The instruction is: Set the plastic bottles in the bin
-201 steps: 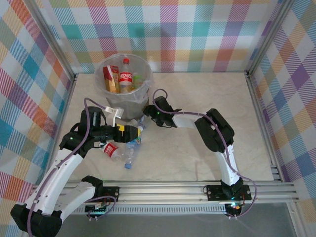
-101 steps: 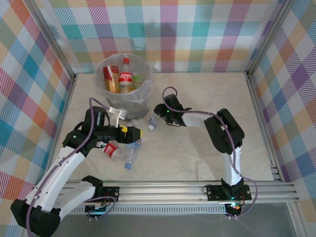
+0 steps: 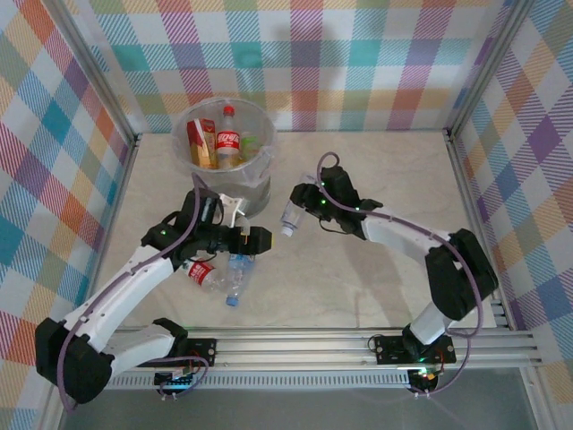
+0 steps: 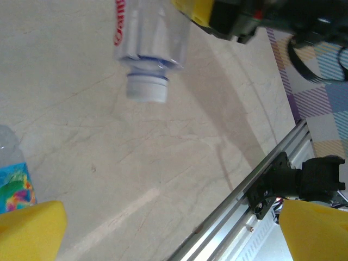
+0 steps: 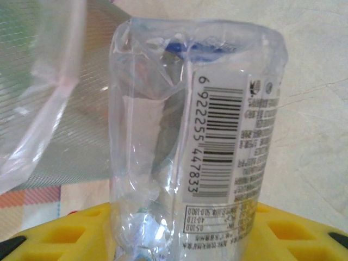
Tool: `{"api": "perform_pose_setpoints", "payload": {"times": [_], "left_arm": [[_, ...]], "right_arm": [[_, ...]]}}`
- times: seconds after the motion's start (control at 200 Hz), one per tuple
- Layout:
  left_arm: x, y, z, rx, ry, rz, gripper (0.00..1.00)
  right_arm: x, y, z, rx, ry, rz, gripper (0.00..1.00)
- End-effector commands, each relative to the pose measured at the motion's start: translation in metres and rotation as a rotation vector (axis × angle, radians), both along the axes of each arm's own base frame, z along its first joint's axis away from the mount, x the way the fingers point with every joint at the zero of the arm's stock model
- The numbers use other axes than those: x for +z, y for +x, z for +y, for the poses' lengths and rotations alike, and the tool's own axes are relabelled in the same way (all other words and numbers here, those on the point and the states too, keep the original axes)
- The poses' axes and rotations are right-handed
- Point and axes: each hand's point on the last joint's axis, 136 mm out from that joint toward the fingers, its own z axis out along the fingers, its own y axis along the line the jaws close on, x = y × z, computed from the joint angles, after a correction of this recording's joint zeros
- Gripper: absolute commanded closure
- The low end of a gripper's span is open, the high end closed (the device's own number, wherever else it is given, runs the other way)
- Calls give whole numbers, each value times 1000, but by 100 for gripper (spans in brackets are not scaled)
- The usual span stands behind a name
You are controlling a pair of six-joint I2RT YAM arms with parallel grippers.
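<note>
The right hand (image 3: 302,208) grips a clear bottle (image 5: 198,141) just right of the bin (image 3: 251,184), its near end lost between yellow pads (image 5: 288,228). The left hand (image 3: 260,238), fingers (image 4: 30,228) spread, partly hides a blue-labelled bottle (image 3: 236,269) on the desk (image 3: 358,291).

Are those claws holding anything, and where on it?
The right gripper clamps a clear plastic bottle by its labelled body; the left gripper is open and empty.

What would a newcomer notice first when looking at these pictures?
The right end effector holds a clear plastic bottle with a white barcode label, cap down, beside the tall translucent grey plastic bin, which already contains several bottles. A red-labelled bottle and a blue-labelled bottle lie on the table by the open left end effector.
</note>
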Motion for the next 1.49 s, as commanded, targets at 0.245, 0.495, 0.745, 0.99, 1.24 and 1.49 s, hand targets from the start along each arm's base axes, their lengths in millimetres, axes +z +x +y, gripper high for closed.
{"api": "perform_pose_setpoints", "payload": {"times": [0.245,0.495,0.745,0.99,1.24,1.49], "left_arm": [[30,16,-52,-67,-119,-67,1],[38,25,-78,-88,-160,-109,4],[45,28,-95,-107,-189,-93,15],[47,20,-99,-124,-193,-86,32],[54,14,-96,-139,-193,-95,40],[52,11,-81,-106,-122,-120,42]], "right_arm": [[52,-51,-4,139,53,-73,46],[71,-71,3,188,93,-100,45],[76,-82,4,199,101,-124,45],[78,-85,-2,193,92,-134,43],[79,-87,-2,199,97,-135,41],[84,-89,-3,197,102,-122,19]]}}
